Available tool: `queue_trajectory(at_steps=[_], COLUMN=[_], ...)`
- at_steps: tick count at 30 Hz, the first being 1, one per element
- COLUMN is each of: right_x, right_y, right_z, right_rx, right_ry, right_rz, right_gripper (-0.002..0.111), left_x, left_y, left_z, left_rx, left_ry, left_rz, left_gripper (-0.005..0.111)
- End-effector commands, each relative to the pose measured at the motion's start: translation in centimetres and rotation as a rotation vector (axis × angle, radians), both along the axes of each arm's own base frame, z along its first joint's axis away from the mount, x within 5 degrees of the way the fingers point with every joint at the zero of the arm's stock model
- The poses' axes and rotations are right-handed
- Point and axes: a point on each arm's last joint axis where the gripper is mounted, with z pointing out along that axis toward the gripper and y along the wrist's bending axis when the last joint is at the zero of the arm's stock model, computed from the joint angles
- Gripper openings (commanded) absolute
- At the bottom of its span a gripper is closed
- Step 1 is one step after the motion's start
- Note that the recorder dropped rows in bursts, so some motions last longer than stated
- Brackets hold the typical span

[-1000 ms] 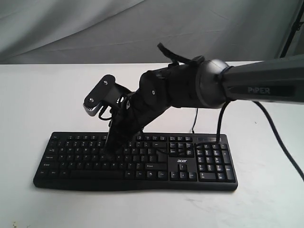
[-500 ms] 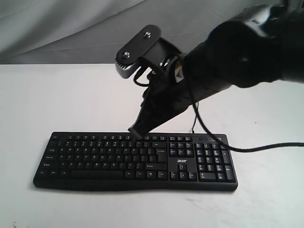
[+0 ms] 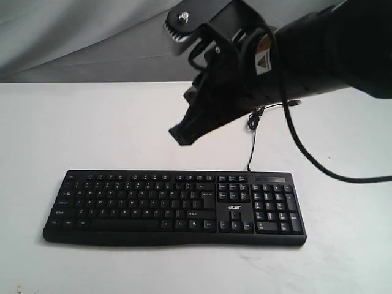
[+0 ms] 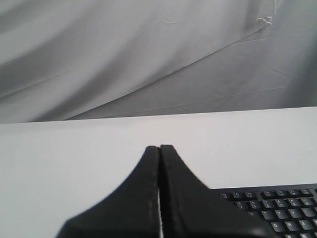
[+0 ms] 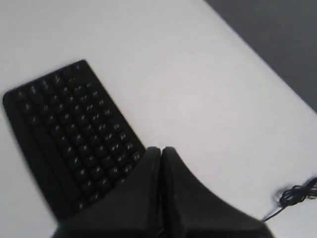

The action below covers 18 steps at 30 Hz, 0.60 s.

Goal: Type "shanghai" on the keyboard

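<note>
The long black keyboard point(image 3: 174, 208) with white legends and an "acer" logo lies flat near the table's front edge. My right gripper point(image 3: 182, 136) hangs in the air above and behind its middle rows, fingers pressed together with nothing between them, touching no key. In the right wrist view that shut gripper point(image 5: 161, 148) points past the keyboard point(image 5: 69, 134), which is blurred. My left gripper point(image 4: 159, 147) is shut and empty, with a corner of the keyboard point(image 4: 277, 203) beside it. The left arm does not show in the exterior view.
The thin black cable point(image 3: 251, 147) runs from the keyboard's back edge across the white table point(image 3: 73, 122), with a coiled part point(image 5: 297, 193) in the right wrist view. Grey cloth point(image 3: 79, 37) hangs behind the table.
My right arm has lifted off the keyboard's middle keys and risen up and back; its shut tip now hangs well above the keys. The keyboard has not moved.
</note>
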Motion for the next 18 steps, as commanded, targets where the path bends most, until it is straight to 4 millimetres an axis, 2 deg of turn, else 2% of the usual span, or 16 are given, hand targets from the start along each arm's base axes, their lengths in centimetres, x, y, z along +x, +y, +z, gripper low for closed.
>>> queue_trajectory(at_steps=[1,5,8,9,10,11,12,15,18], right_x=[0.7,0.7,0.0,-0.5,-1.9,-2.9,-4.9,-7.9,-10.2], right_y=[-3.3,-8.5,-13.3,-14.6,-17.9,-19.3,-21.5,-23.6,-24.6], right_z=[4.2,6.1,6.4,5.9,5.2,5.0,3.5,1.2,-1.3], right_rx=[0.194,0.261,0.325,0.345,0.387,0.41,0.429,0.44,0.455], right_ry=[-0.102,-0.173,-0.24,-0.251,-0.309,-0.351,-0.417,-0.506,-0.557], right_rz=[-0.119,-0.249,-0.387,-0.434,-0.538,-0.581,-0.657,-0.738,-0.802], right_gripper=[0.0,0.0,0.0,0.0,0.0,0.0,0.0,0.0,0.0], left_x=[0.0,0.0,0.0,0.0,0.0,0.0,0.0,0.0,0.0], left_y=[0.0,0.0,0.0,0.0,0.0,0.0,0.0,0.0,0.0], left_z=[0.0,0.0,0.0,0.0,0.0,0.0,0.0,0.0,0.0], left_rx=[-0.004,-0.004,-0.004,-0.004,-0.004,-0.004,-0.004,-0.004,-0.004], left_ry=[-0.006,-0.006,-0.006,-0.006,-0.006,-0.006,-0.006,-0.006,-0.006], left_rz=[-0.007,-0.007,-0.007,-0.007,-0.007,-0.007,-0.007,-0.007,-0.007], left_gripper=[0.0,0.0,0.0,0.0,0.0,0.0,0.0,0.0,0.0])
